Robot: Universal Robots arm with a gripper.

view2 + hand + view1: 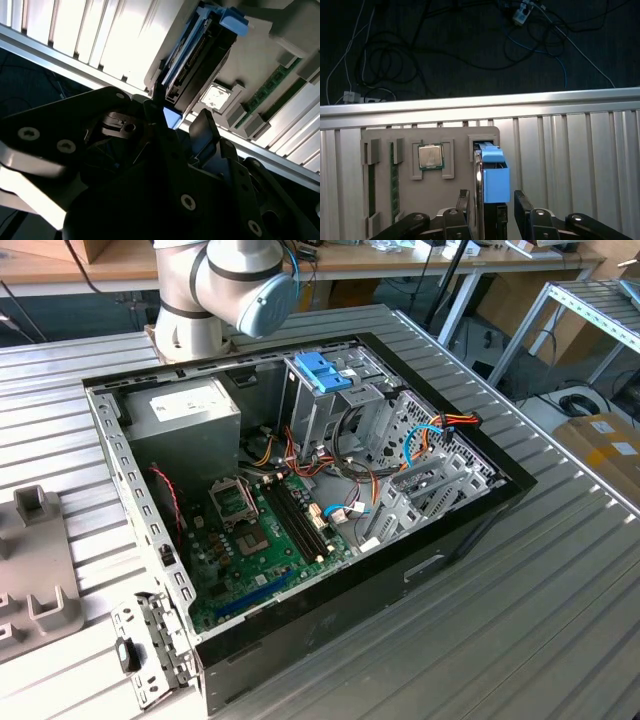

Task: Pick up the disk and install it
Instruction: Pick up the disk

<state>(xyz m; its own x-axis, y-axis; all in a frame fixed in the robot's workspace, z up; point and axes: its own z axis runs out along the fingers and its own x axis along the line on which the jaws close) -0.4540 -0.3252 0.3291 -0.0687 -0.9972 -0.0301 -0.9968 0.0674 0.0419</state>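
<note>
In the exterior view, we see the open black metal computer case [452,538] lying flat, its inside upward for access. In the second wrist view, the black-and-silver metal disk [200,55], blue-framed, stands on edge in a grey plastic tray [250,62], so both faces are free. In the first wrist view, the black gripper [491,198] straddles it, jaws open.

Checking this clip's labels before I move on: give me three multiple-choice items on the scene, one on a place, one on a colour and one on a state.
1. Where is the disk?
A) in a drawer
B) in a slot of the grey tray
C) on the floor

2. What colour is the disk's carrier?
A) blue
B) red
C) yellow

3. How is the computer case?
A) closed
B) upside down
C) open, motherboard showing

Answers:
1 B: it stands on edge in the tray, with the hand astride it.
2 A: the plastic frame is blue in both wrist views.
3 C: the exterior view looks straight onto the board.
</note>
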